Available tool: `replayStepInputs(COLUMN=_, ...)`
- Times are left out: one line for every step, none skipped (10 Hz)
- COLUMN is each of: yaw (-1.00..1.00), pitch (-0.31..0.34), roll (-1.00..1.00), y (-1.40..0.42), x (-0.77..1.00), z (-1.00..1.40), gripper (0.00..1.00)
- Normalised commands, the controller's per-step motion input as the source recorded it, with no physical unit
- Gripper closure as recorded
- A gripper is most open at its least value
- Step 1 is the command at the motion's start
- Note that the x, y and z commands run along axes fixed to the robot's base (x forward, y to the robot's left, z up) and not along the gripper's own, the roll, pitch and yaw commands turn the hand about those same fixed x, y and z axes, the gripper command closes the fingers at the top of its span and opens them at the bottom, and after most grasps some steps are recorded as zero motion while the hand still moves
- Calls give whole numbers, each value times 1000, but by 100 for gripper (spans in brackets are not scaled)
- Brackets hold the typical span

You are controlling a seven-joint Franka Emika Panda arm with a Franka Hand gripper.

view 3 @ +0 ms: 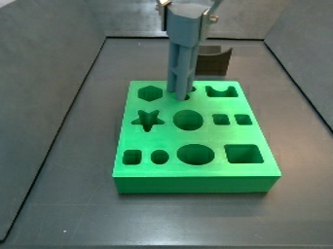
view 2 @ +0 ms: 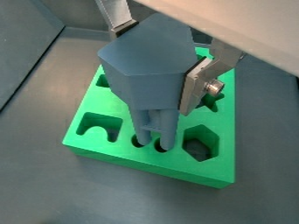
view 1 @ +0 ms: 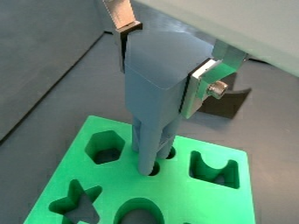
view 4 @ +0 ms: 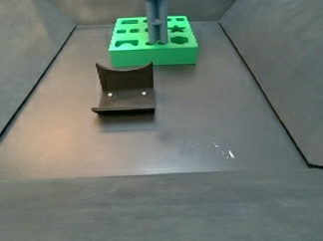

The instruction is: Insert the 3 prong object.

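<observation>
My gripper (view 1: 162, 61) is shut on the blue-grey 3 prong object (view 1: 152, 87) and holds it upright by its wide head. It stands over the green block (view 1: 222, 197), which has several shaped holes. The prongs (view 2: 152, 131) point down and their tips reach the small round holes (view 2: 142, 140) in the block's top. How deep they sit I cannot tell. In a side view the object (view 3: 182, 58) hangs from the gripper (view 3: 189, 15) over the far part of the block (view 3: 196, 170), between the hexagon hole (view 3: 151, 93) and a notched hole (view 3: 219, 92).
The dark fixture (view 3: 212, 60) stands on the floor just behind the block; it also shows in a side view (view 4: 124, 89) and a wrist view (view 1: 230, 101). Grey walls (view 3: 78, 97) bound the floor. The block (view 4: 135, 54) lies at one end of the floor.
</observation>
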Motion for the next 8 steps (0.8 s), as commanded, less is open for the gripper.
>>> replayStepInputs(yaw=-186, pitch=-56, roll=0, y=160, x=149, z=-463, gripper=100)
replayStepInputs(yaw=-34, pitch=-59, roll=0, y=217, x=134, z=-560, gripper=100)
replayStepInputs(yaw=-29, pitch=-159, roll=-70, y=180, x=3, z=-654, gripper=100)
replayStepInputs(yaw=271, pitch=-119, roll=-306, y=160, x=0, z=-494, gripper=100)
replayStepInputs(yaw=317, pitch=-119, roll=-297, y=194, x=0, z=-506, gripper=100)
replayStepInputs(yaw=3, pitch=0, roll=0, y=151, x=320, z=-571, gripper=100)
replayStepInputs(yaw=-134, pitch=-36, roll=-157, y=29, x=3, z=-283, gripper=100)
replayStepInputs(yaw=-26, pitch=0, roll=-104, y=117, x=120, z=-31, gripper=100)
